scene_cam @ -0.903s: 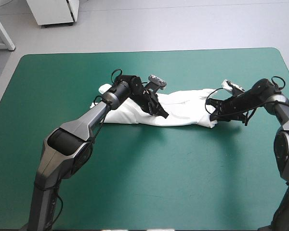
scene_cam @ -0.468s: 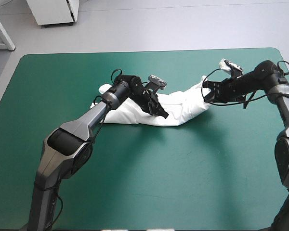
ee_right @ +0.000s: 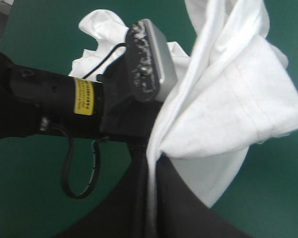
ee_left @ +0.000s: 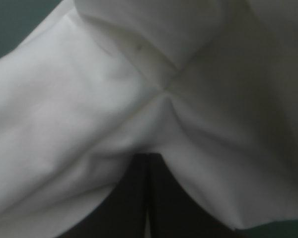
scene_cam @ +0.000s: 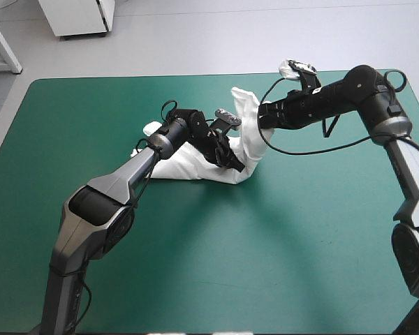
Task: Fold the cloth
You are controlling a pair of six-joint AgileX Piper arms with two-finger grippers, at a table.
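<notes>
While our left gripper (scene_cam: 230,162) pinches the T-shirt (scene_cam: 185,162) near the middle of the teal-green surface (scene_cam: 195,265), closed all but tight on a fold, our right gripper (scene_cam: 263,118) clamps the T-shirt's other end and holds it raised, toward the far edge. We see the rest lying flat, stretching toward the left edge.
</notes>
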